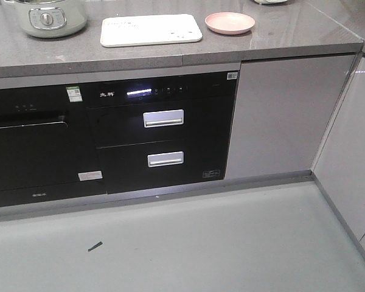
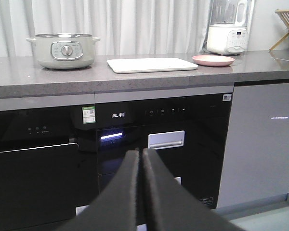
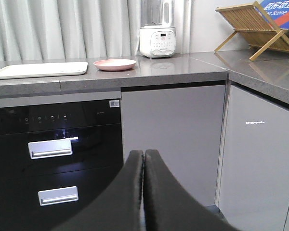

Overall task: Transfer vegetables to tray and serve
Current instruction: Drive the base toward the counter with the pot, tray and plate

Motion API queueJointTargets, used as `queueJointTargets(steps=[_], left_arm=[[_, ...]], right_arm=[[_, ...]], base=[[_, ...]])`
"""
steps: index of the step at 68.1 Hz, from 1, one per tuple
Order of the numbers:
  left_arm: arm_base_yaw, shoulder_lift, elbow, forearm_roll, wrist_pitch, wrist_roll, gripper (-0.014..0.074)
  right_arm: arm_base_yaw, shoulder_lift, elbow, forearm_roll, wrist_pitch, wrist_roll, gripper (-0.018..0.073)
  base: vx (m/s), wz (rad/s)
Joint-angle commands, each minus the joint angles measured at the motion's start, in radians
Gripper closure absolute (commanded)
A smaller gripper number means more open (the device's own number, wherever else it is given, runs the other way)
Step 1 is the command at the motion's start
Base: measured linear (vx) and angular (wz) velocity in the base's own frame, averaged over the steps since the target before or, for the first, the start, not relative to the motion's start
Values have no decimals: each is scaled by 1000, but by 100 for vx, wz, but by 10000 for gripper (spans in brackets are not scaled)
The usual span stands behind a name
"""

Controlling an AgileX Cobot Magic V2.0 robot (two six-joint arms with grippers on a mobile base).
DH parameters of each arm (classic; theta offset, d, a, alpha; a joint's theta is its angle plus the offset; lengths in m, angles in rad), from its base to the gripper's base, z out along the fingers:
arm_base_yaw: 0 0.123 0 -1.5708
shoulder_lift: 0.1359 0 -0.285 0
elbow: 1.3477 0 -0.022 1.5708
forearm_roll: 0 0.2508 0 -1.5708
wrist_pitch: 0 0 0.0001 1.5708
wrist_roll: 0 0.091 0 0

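The cream-white tray (image 1: 151, 30) (image 2: 151, 64) (image 3: 38, 70) lies flat on the grey counter, with a round pink plate (image 1: 230, 22) (image 2: 213, 59) (image 3: 115, 64) just to its right. The vegetables are out of view; I see no green on the plate or tray. My left gripper (image 2: 140, 152) is shut with nothing in it, held in front of the black appliance, a little above counter height. My right gripper (image 3: 144, 153) is also shut and empty, at the same height in front of the grey cabinet door. Neither gripper shows in the front view.
A pale green electric pot (image 1: 47, 16) (image 2: 63, 49) stands left of the tray. A white blender (image 2: 229, 29) (image 3: 157, 30) stands behind the plate. A wooden dish rack (image 3: 256, 29) sits on the right counter wing. Black built-in appliances with silver handles (image 1: 163, 118) fill the cabinet front.
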Motion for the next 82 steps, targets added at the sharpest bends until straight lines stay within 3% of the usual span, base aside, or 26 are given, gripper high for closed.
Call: queueJointTargets(steps=[1,82], left_arm=[[-2,-15,24,-9,-72,-6,603],[-2,-15,24,-9,-72,-6,603]], right_arm=[[2,-2,8,-10,-80,-4,564],[2,-2,8,-10,-80,-4,564]], base=[[11,-3],[14,1]])
